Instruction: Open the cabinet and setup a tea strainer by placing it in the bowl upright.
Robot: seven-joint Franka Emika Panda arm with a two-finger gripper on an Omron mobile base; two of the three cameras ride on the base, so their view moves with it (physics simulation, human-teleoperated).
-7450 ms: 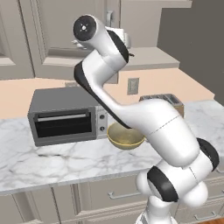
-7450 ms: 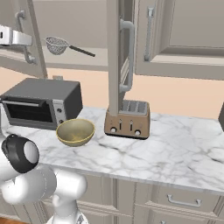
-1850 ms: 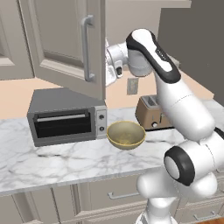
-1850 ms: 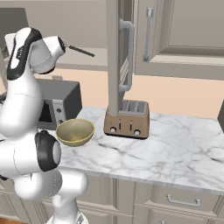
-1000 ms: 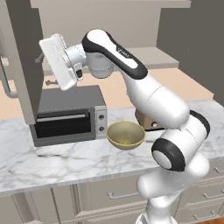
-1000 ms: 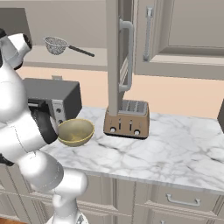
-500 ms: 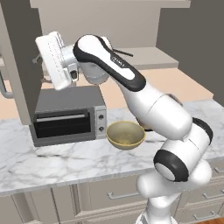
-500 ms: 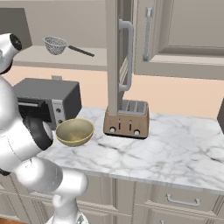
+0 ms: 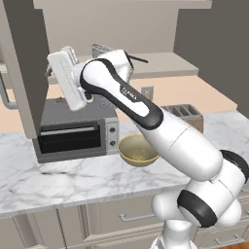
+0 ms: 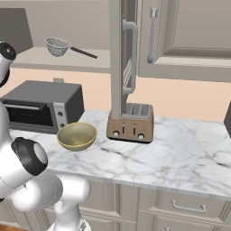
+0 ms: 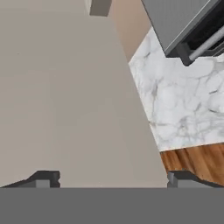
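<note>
Even, soft rendered light, faint shadows under the bowl (image 10: 76,135), no glare, slightly coarse detail throughout.

Tea strainer (image 10: 57,46) on cabinet (image 10: 121,67) shelf, above toaster oven (image 10: 43,106). Bowl (image 10: 77,135) on counter (image 10: 180,153) between toaster oven and toaster (image 10: 131,122).

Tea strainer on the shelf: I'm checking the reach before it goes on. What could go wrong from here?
The open gripper faces the left cabinet door, not the tea strainer; swinging over, the arm could knock that door. The strainer's thin handle could slip from the grip, or the strainer could tip over in the bowl.
</note>
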